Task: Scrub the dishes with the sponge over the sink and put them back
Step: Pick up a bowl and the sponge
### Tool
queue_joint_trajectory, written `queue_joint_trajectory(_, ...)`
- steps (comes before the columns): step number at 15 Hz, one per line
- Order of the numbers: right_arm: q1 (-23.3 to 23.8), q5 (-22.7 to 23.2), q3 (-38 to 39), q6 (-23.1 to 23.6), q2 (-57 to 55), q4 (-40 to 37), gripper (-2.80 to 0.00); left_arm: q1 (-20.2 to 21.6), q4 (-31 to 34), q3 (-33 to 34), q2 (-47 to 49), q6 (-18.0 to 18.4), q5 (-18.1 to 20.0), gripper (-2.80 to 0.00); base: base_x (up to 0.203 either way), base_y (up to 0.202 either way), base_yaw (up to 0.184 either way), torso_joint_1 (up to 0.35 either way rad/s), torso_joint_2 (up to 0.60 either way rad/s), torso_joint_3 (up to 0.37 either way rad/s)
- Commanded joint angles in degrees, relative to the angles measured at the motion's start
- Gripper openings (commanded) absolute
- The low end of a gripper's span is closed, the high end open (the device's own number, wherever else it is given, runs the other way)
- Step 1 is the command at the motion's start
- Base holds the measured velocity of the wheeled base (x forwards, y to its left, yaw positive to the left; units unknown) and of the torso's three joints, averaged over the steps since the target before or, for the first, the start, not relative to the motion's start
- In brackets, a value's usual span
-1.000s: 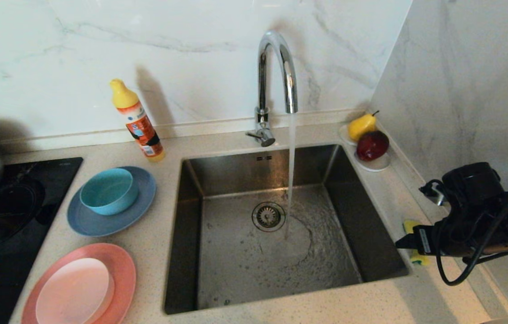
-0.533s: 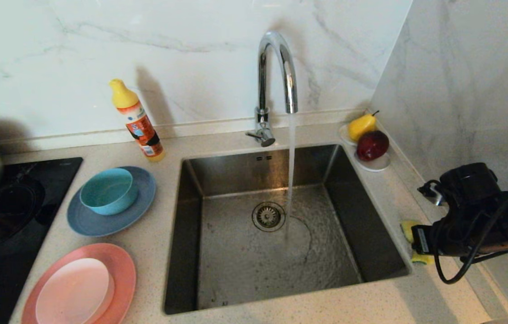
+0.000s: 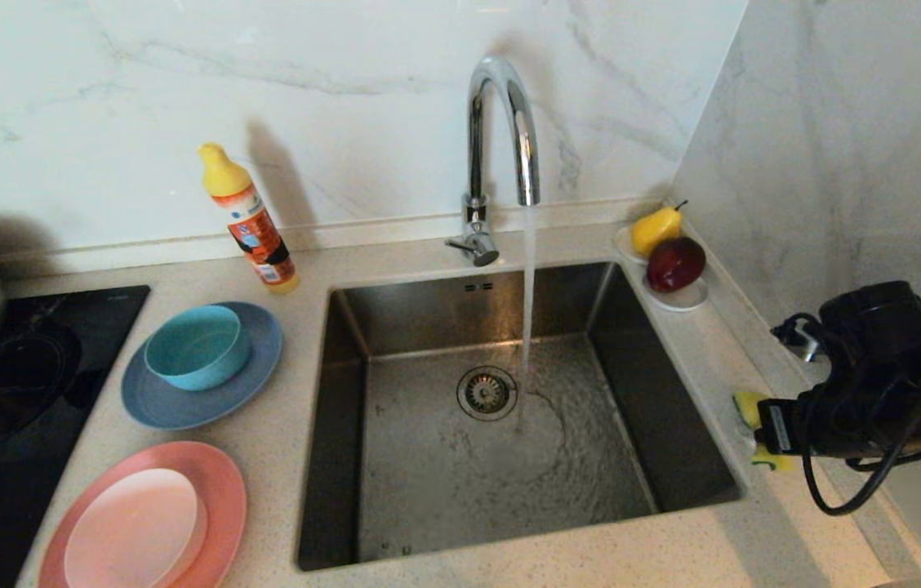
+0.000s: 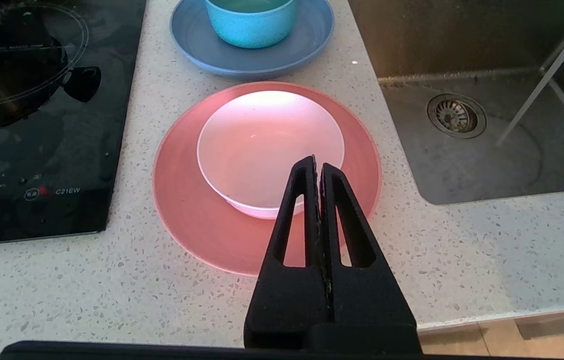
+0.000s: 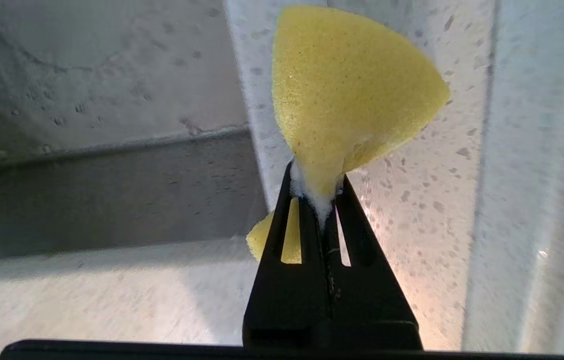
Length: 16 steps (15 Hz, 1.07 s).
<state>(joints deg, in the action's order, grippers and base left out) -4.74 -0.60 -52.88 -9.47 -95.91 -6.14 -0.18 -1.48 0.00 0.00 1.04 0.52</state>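
head view: we see the right gripper (image 3: pixel 758 433) over the counter strip right of the sink (image 3: pixel 346 408), pinching the sponge (image 3: pixel 749 407); its fingers are hidden behind the wrist body. the tap (image 3: pixel 501 139) runs into the basin. the blue-grey plate (image 3: pixel 256 359) with the teal bowl (image 3: pixel 197 346) and the salmon-pink plate (image 3: pixel 220 490) with the pale pink dish (image 3: pixel 134 531) sit left, clear of the rim.

left wrist view: the left gripper (image 4: pixel 317 167), tips pressed together, hangs near the pink stack.

right wrist view: the sponge is squeezed at its waist, its near end cut off behind the fingers.

The right gripper (image 5: pixel 318 192), pointing nearly straight down beside the sink (image 3: pixel 677 433), has its fingers (image 5: pixel 349 200) pinched tight on the sponge (image 5: pixel 347 85). The left gripper (image 4: pixel 318 167), fingers pressed together, hangs above the pink plate (image 4: pixel 187 220).
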Motion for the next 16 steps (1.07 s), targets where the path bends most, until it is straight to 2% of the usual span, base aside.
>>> queue_joint_trajectory(1,-0.92,2.42,0.31,1.2,5.96,-0.63,-2.8,0.01,-0.02,1.05,0.09,0.02,0.0,-2.8,0.0,0.0,0.0,0.0,0.0,0.0)
queue_joint_trajectory(6,-3.45,16.73,2.61,11.6,15.25,-5.43,-2.8,0.01,-0.02,1.05,0.09,0.02,0.0,-2.8,0.0,0.0,0.0,0.0,0.0,0.0)
queue_joint_trajectory(8,-4.77,18.06,3.14,15.77,16.08,-5.76,-2.8,0.01,-0.02,1.05,0.0,0.02,0.0,-2.8,0.0,0.0,0.0,0.0,0.0,0.0)
queue_joint_trajectory(13,-11.01,18.54,4.07,16.79,18.15,-5.93,-2.8,0.01,-0.02,1.05,0.09,0.02,0.0,-2.8,0.0,0.0,0.0,0.0,0.0,0.0)
queue_joint_trajectory(16,-12.39,17.93,4.07,16.71,19.97,-7.7,-2.8,0.01,-0.02,0.99,0.09,0.06,0.0,-2.8,0.0,0.0,0.0,0.0,0.0,0.0)
